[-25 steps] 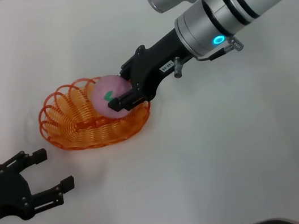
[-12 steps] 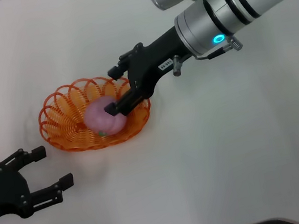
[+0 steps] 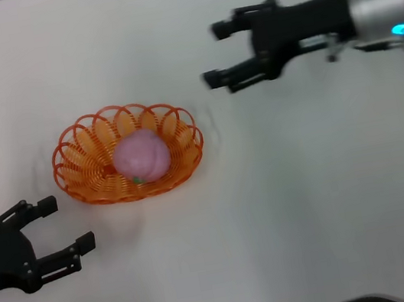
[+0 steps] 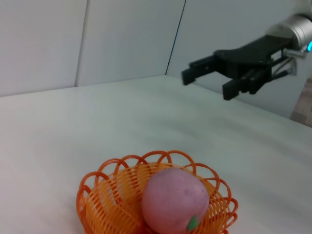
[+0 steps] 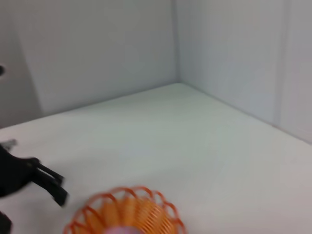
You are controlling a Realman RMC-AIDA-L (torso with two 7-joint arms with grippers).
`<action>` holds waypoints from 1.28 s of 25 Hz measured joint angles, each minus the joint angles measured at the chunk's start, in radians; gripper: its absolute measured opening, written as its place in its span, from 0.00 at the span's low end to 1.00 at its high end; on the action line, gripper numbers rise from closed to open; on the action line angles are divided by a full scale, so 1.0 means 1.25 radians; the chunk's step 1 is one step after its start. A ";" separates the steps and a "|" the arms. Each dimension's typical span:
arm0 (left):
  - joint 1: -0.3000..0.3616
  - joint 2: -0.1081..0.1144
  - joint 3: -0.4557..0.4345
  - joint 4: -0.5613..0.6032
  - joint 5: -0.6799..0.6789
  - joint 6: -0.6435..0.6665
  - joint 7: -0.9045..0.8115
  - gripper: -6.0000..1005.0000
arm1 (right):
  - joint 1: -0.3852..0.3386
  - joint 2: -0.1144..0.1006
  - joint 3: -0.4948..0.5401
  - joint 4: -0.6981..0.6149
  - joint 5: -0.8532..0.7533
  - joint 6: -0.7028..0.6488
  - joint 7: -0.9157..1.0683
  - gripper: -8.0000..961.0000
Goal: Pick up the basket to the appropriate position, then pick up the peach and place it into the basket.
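The peach (image 3: 141,156) is seated inside the basket (image 3: 78,150) on the table (image 3: 289,206). The right hand (image 3: 218,55) is held apart, empty, well beyond the basket; the left hand (image 3: 64,228) is spread open near it.

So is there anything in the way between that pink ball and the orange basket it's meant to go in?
Nothing visible: the peach already lies inside the basket. The right gripper is open, off to the basket's far right; the left gripper sits open nearby.
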 joint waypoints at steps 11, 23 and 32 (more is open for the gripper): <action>0.004 0.000 0.000 -0.001 0.000 0.001 0.001 0.92 | -0.131 0.005 0.079 0.012 -0.005 -0.100 -0.179 0.98; 0.011 0.000 0.001 -0.001 0.006 0.002 0.005 0.92 | -0.135 0.005 0.110 0.092 -0.060 -0.075 -0.228 0.98; 0.012 0.000 0.001 -0.003 0.005 0.002 0.005 0.92 | -0.128 0.011 0.104 0.093 -0.065 -0.070 -0.228 0.98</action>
